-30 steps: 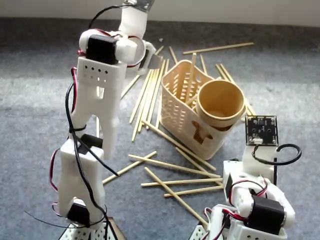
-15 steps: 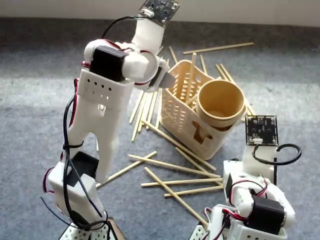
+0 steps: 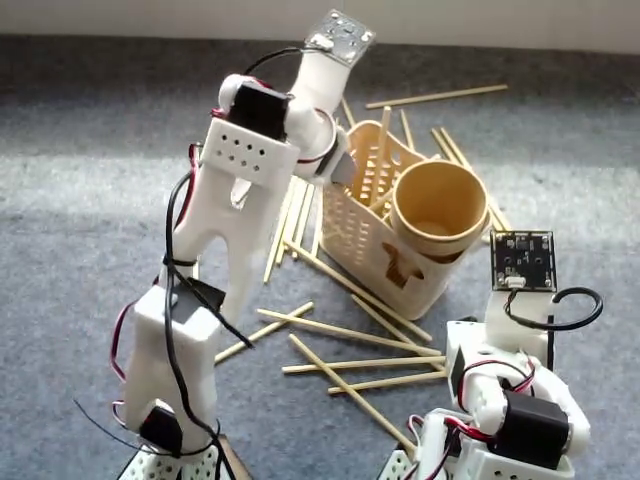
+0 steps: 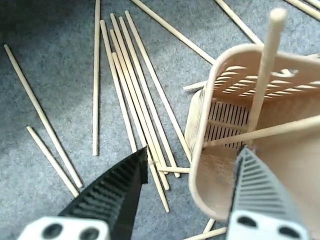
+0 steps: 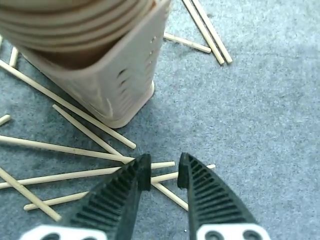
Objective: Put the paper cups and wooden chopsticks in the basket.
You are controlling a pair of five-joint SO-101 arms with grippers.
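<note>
Grey carpet (image 3: 80, 200) strewn with chopsticks (image 4: 96, 75); left gripper (image 4: 192, 155) spread wide astride the basket (image 3: 365, 245), gripping nothing; paper cups (image 3: 440, 215) nested inside beside a few sticks (image 4: 262, 75); right gripper (image 5: 163, 160) barely parted, empty. Cups apparently done; most chopsticks to go.

grey carpet (image 3: 80, 150) runs to a pale band (image 3: 150, 15).

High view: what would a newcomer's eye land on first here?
A cream basket stands on the grey carpet, with a stack of paper cups filling one end and two chopsticks leaning inside. Loose chopsticks lie scattered all around it. The left gripper hangs open over the basket's rim.
</note>
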